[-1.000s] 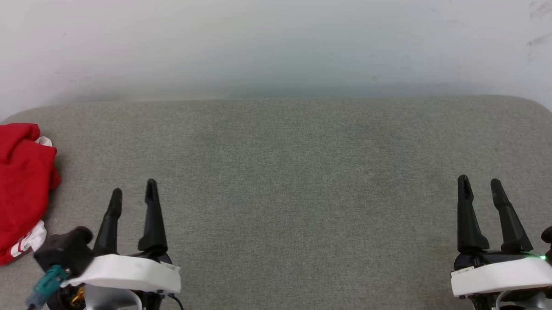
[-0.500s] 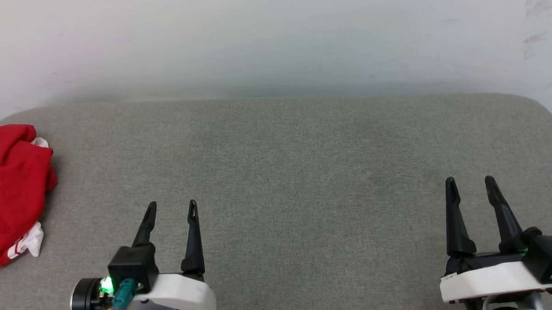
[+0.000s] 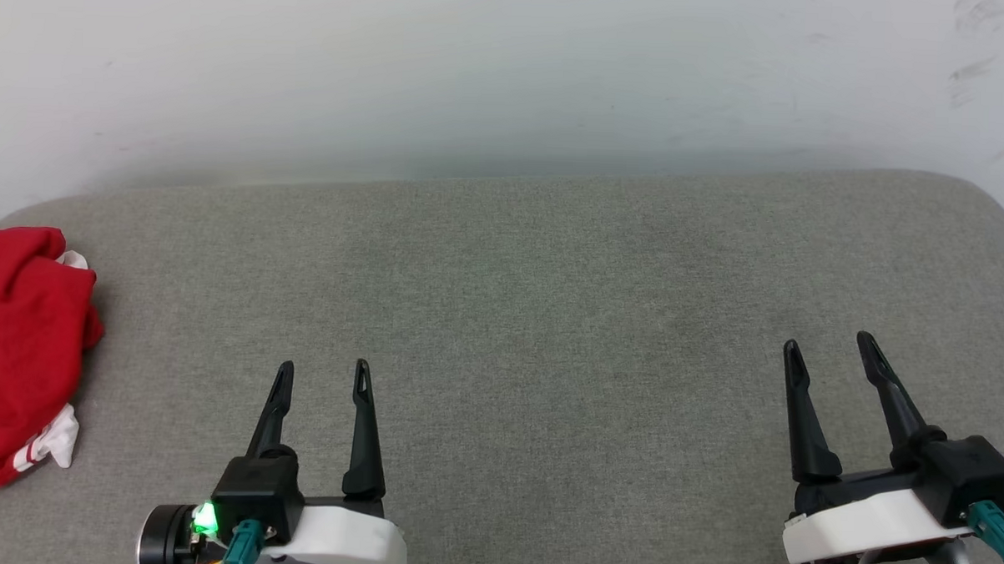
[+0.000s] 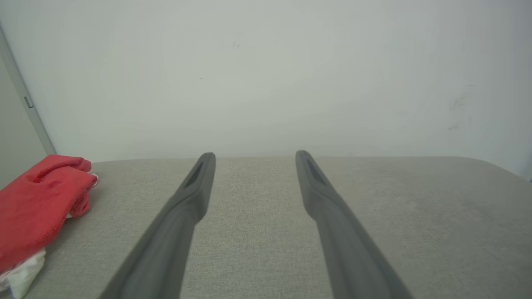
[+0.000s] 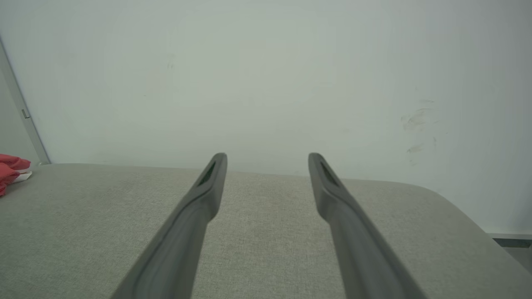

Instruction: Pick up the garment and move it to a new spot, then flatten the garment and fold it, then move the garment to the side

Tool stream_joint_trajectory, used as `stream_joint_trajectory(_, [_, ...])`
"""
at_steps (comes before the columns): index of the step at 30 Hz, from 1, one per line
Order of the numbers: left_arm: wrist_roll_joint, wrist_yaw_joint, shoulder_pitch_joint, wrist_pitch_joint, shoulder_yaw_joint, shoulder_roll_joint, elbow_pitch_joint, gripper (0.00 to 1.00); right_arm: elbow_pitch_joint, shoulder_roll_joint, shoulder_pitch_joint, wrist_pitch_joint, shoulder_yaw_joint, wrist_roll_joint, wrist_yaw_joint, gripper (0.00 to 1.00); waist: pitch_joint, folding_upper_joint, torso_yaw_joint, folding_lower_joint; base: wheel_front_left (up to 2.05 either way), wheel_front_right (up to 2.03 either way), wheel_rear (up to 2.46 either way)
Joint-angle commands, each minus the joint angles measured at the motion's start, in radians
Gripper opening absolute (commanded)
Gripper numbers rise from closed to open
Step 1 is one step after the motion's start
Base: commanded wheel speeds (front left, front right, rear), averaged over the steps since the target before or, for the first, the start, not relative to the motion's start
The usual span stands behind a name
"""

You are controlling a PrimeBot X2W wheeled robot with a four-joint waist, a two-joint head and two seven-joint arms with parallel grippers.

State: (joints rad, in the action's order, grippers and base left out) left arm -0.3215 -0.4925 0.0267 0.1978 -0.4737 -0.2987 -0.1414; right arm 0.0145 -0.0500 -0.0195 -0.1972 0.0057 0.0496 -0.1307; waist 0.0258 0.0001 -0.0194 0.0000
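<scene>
The garment is a red shirt with white trim, lying in a loose folded heap at the far left edge of the grey cushioned surface. It also shows as a red bundle in the left wrist view and as a small red patch in the right wrist view. My left gripper hovers open near the front edge, well to the right of the garment, with nothing between its fingers. My right gripper stands open at the lower right, also empty.
A pale wall rises right behind the cushioned surface. The surface's rounded right corner and its left end by the garment mark its limits. A grey door-frame edge stands at the left.
My left gripper has drawn away from the garment, moving right and turning so its fingers point straight up the view. My right gripper has shifted slightly left and down. The garment lies still.
</scene>
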Motion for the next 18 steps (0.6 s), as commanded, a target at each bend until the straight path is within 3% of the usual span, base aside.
stream_joint_trajectory(1, [0.002,0.012,-0.011,0.01,0.013,0.011,-0.014,1.0,0.001,-0.001,-0.001,-0.01,0.002,-0.013,0.0,1.0,-0.001,-0.0001,0.0,0.0,0.0,0.0,0.0])
stream_joint_trajectory(7, [-0.004,0.121,-0.056,0.021,0.108,0.068,-0.024,1.0,-0.003,-0.001,0.003,-0.023,0.003,-0.022,0.0,1.0,-0.003,-0.0001,-0.002,0.0,0.0,0.0,0.0])
stream_joint_trajectory(18, [0.06,0.407,-0.14,0.044,0.312,0.202,0.002,1.0,-0.013,-0.001,0.019,-0.043,-0.008,-0.028,0.0,1.0,-0.009,-0.0001,-0.013,0.0,0.0,0.0,0.0])
